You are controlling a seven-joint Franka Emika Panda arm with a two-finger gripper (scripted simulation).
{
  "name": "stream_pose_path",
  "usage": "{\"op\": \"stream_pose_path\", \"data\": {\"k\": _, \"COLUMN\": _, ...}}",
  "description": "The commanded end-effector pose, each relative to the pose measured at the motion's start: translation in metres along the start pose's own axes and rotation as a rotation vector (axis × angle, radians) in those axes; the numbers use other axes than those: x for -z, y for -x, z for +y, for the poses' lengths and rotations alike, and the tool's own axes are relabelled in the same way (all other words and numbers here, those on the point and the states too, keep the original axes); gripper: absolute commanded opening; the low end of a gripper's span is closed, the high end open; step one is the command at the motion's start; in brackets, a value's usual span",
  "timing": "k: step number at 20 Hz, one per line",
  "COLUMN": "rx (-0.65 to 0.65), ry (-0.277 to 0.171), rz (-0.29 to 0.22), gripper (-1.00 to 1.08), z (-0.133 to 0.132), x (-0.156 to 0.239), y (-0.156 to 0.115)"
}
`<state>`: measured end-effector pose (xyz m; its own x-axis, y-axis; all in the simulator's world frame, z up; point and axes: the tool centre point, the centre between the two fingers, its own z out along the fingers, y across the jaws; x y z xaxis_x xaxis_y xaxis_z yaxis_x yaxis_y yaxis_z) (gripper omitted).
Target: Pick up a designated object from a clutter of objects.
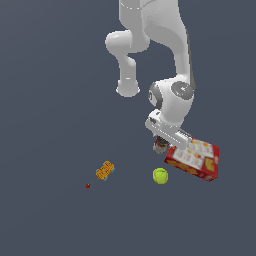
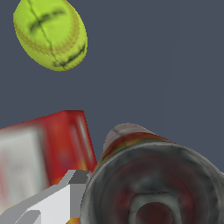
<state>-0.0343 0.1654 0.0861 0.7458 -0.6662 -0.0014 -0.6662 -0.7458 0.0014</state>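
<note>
The can, with a red-and-white label and a dark metal top, stands just at the exterior view's left of the red box. My gripper is down over the can. In the wrist view the can's top fills the near part of the picture, and one grey finger lies right against its side. The other finger is out of view, so I cannot tell whether the jaws are closed on the can. The yellow-green ball lies in front of the can and also shows in the wrist view.
The red box also shows in the wrist view, close beside the can and the finger. A small orange-and-teal block and a tiny red speck lie apart at the exterior view's left on the dark grey floor.
</note>
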Motion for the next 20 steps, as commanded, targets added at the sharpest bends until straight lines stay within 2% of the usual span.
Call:
{"op": "stream_pose_path", "data": {"k": 1, "rx": -0.001, "ry": -0.003, "rz": 0.002, "gripper": -1.0, "z": 0.001, "x": 0.01, "y": -0.005}}
{"op": "stream_pose_path", "data": {"k": 9, "rx": 0.0, "ry": -0.004, "rz": 0.001, "gripper": -1.0, "z": 0.015, "x": 0.063, "y": -0.03}}
{"op": "stream_pose_path", "data": {"k": 20, "rx": 0.0, "ry": -0.005, "rz": -0.001, "gripper": -1.0, "z": 0.041, "x": 0.174, "y": -0.082}}
